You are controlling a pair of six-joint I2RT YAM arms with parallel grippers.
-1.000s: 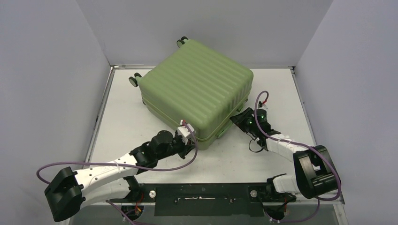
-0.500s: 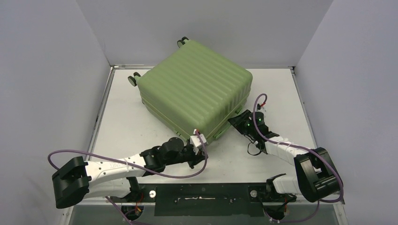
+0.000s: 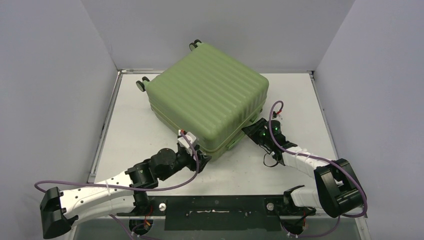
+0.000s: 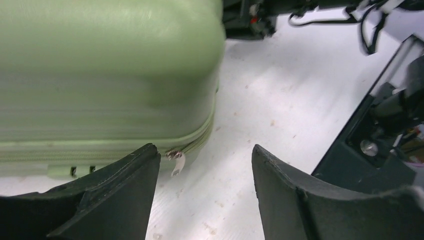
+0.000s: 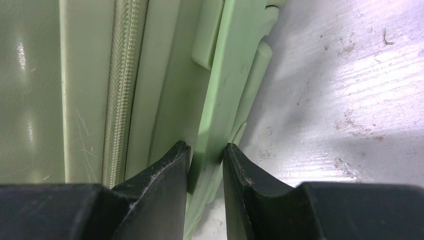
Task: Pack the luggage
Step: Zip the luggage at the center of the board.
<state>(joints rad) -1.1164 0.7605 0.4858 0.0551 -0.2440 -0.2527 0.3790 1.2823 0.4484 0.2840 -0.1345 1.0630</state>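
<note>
- The light-green suitcase (image 3: 210, 95) lies flat and closed on the table (image 3: 125, 130), towards the back, with one corner pointing at the arms.
- The left fingers (image 4: 125, 190) are spread and empty at that corner. The small metal zipper pull (image 4: 176, 162) hangs between them, just beside one finger, and neither seems to touch it.
- The right fingers (image 5: 165, 185) are clamped on the moulded side handle (image 5: 225, 100), next to the zipper track (image 5: 122, 90).
- The pull is small and dangling, so closing slightly off could pinch shell or table, or flick it aside.
- A tug on the pull could slide the case if the grip on the smooth handle slips.
- At the rounded corner the slider may jam if it is drawn off the track's line.
</note>
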